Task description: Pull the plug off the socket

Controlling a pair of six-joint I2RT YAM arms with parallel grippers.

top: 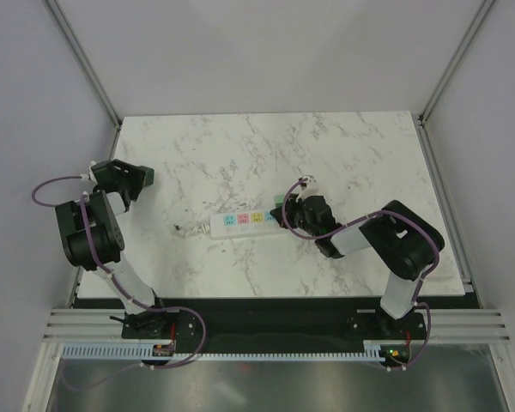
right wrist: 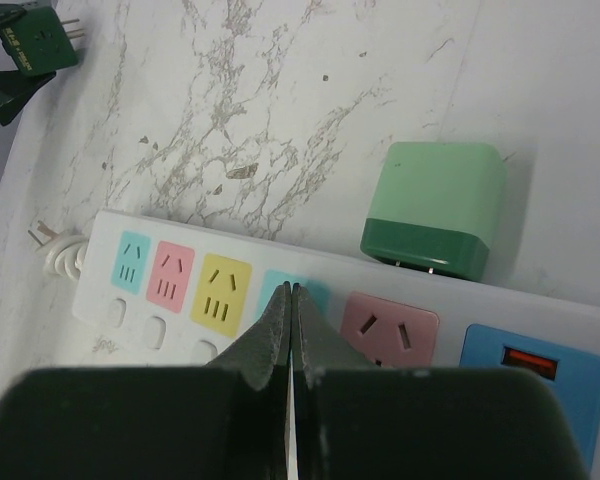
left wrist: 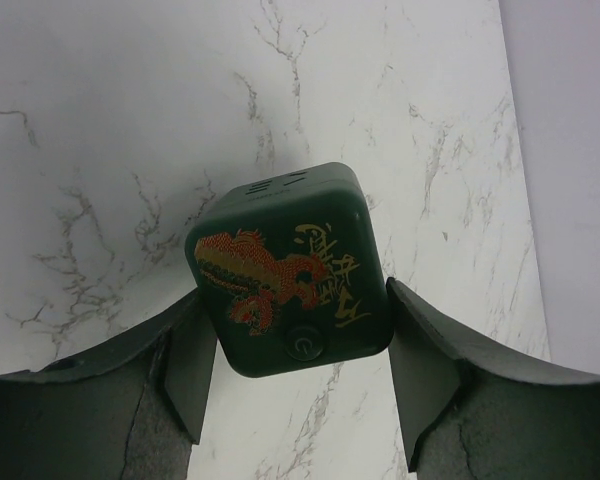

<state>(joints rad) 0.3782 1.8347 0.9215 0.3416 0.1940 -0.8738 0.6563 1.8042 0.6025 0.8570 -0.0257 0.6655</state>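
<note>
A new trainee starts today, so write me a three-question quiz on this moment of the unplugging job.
1. True or false: the plug is seated in the power strip.
2. Which holds the plug: A the left end effector, B the right end effector?
3. Fill in: the right end effector's jaws are ____.
Key: 1 false, its prongs show bare; 2 A; 3 shut.
</note>
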